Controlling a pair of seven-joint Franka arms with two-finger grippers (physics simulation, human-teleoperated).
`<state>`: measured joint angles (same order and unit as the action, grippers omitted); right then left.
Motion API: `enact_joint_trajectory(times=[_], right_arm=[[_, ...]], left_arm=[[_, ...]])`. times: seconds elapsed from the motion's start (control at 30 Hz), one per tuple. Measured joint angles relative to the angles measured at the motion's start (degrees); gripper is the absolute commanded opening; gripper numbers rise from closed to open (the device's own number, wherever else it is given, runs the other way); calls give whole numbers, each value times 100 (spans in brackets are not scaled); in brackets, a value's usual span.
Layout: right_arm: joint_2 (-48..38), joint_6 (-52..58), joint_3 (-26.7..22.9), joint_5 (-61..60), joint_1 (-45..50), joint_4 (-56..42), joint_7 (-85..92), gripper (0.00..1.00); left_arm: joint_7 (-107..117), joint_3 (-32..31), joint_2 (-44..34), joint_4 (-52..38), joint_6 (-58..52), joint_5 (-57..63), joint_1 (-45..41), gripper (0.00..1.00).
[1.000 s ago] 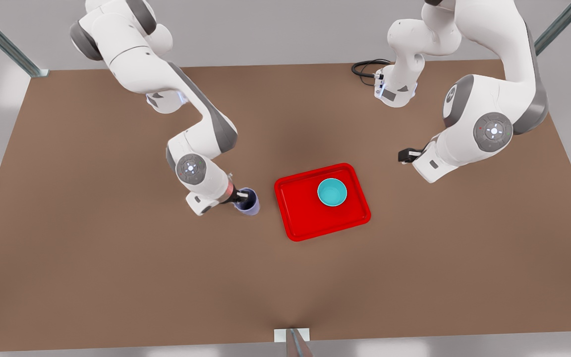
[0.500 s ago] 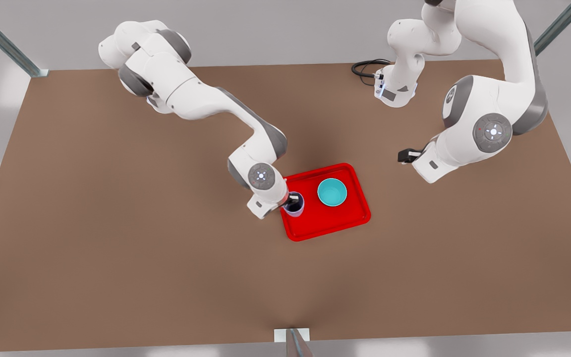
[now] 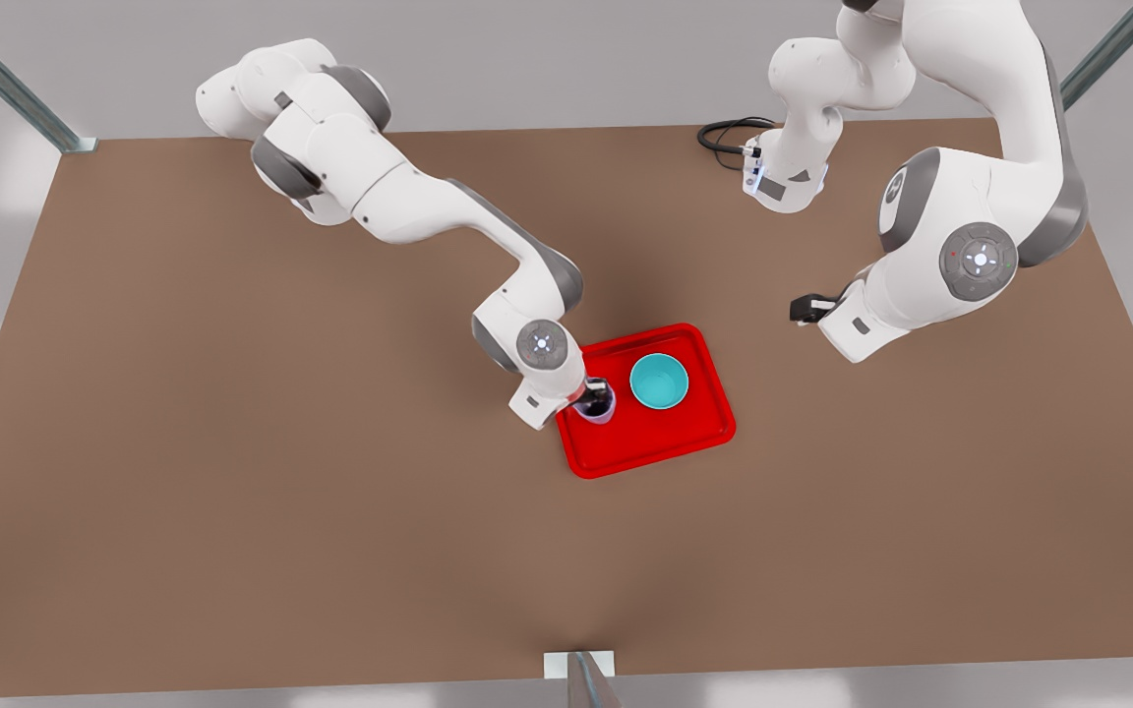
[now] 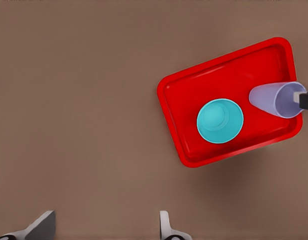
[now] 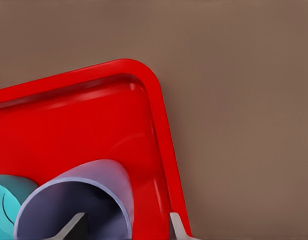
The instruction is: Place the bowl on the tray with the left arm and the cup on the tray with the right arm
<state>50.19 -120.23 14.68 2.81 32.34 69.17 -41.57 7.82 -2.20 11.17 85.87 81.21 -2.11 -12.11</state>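
From my seat, the right gripper [image 3: 598, 397] at the tray's left edge is mostly buried in the cup [image 3: 594, 405]: in the front view I see only dark fingers at its rim. The right wrist view shows one finger inside the cup and one outside its wall, not clamped on it, with both tips showing at the bottom of the frame. The cup [image 5: 78, 200] sits over the left part of the red tray [image 3: 655, 447]; whether its base touches the tray floor I cannot tell. The teal bowl [image 3: 659, 382] rests on the tray just right of the cup, apart from it.

Far right, the left gripper [image 3: 803, 309] waits above bare bench, well away from the tray. Its fingers [image 4: 166, 227] stand apart, holding nothing, only their tips in the left wrist view.

The bench [image 3: 232, 492] is plain brown; grey walls, metal struts at the corners, and a black cable [image 3: 724, 138] coiled at the far edge.

Half a second ago the cup was a touch further left on the tray; the right arm has edged it inward. The bowl and left arm have not moved.
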Motion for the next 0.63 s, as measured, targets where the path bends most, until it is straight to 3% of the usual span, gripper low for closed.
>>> enact_joint_trajectory(times=[0.17, 0.27, 0.4, 0.5, 0.63], right_arm=[[-537, 365, 10, -48, -193, 55, 29, 100], [-1728, 1116, 9, -37, -1313, 504, 143, 100], [-3822, 2807, -42, -52, -3564, 1520, 2121, 100], [-4185, 3527, -1548, -538, -3363, 1840, 3334, 100], [-4298, 3512, -1595, -545, -3160, 2022, 3532, 100]], left_arm=[[31, -17, 26, 0, 9, 2, -3, 100], [26, -247, 41, -16, 68, 3, 3, 100], [18, -193, 308, -536, -193, -162, -4, 100], [-25, -184, 360, -570, -132, -114, 0, 100], [-2, -184, 396, -572, -123, 67, -1, 100]])
